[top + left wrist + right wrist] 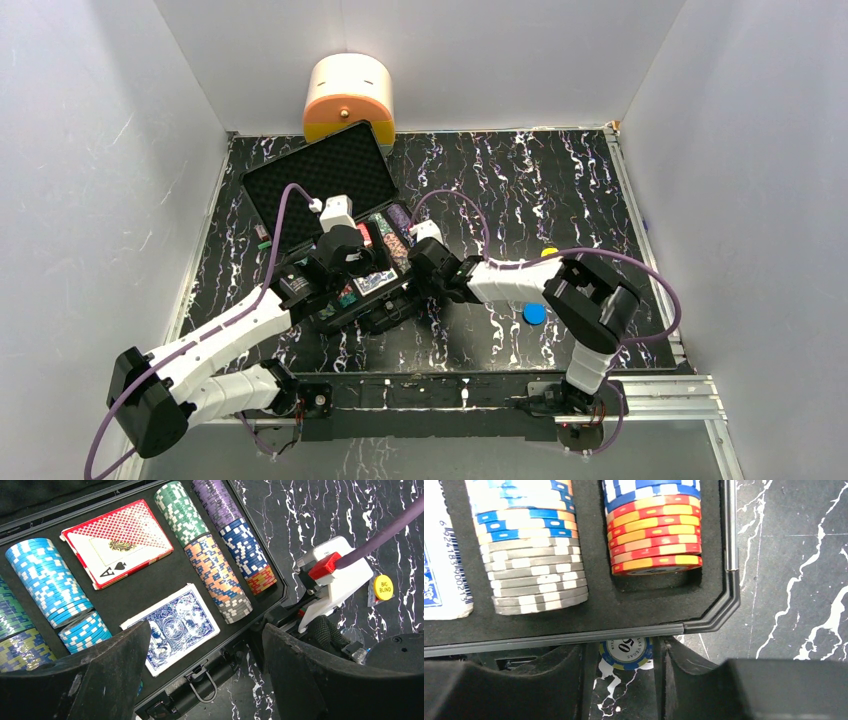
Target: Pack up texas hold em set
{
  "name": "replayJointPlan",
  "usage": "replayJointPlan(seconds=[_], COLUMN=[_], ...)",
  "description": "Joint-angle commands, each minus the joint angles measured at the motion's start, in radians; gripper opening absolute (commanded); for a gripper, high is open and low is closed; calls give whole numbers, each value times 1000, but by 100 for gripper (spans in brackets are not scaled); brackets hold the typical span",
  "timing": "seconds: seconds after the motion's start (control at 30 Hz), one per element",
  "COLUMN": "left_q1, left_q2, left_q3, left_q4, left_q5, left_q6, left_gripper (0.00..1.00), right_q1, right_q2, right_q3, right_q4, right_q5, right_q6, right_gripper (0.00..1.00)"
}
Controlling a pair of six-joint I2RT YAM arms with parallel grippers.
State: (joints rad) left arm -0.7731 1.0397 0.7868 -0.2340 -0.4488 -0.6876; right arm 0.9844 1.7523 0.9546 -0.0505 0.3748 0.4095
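Observation:
The black case (pixel 320 180) of the texas hold em set lies open, its foam-lined lid tilted back to the far left. Rows of poker chips (pixel 215 575), a red card deck (pixel 117 540) and a blue card deck (pixel 172 627) sit in its tray. My left gripper (pixel 205 637) hangs open above the case's front rim and latch, holding nothing. At the case's right front corner, my right gripper (pixel 625 661) is shut on a blue-and-yellow "50" chip (pixel 626 650), which lies partly under the rim (pixel 704 625). A yellow disc (pixel 548 252) and a blue disc (pixel 534 314) lie on the table to the right.
A cream-and-orange rounded container (pixel 348 98) stands against the back wall behind the lid. White walls close in the black marbled table on three sides. Metal rails (pixel 640 230) run along its right and near edges. The yellow disc (pixel 384 587) reads "BIG BLIND".

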Motion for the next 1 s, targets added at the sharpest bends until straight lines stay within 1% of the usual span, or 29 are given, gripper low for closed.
replayJointPlan(seconds=[0.0,0.17,0.33,0.53,0.63,0.73,0.8,0.97], left_q1=[8,8,8,8,8,8,8,8], left_q2=[-8,-8,-2,7,15,19,19,19], left_q3=[32,30,28,25,28,29,27,19], left_q4=[-13,-11,-3,10,10,8,7,10], left_q5=[-25,-10,0,16,21,27,31,34], left_q6=[10,8,5,5,8,9,10,8], left_gripper=[81,81,81,82,82,83,83,84], right_q1=[2,2,2,-8,-22,-32,-39,-47], right_q2=[65,-37,-149,-183,-191,-190,-185,-155], right_q3=[-42,-60,-98,-83,-76,-58,-50,-33], right_q4=[-8,-134,-248,-390,-420,-446,-456,-494], right_q5=[-26,35,56,36,-9,-50,-81,-130], right_q6=[11,64,119,199,215,221,213,204], right_gripper=[44,43,44,45,48,57,60,62])
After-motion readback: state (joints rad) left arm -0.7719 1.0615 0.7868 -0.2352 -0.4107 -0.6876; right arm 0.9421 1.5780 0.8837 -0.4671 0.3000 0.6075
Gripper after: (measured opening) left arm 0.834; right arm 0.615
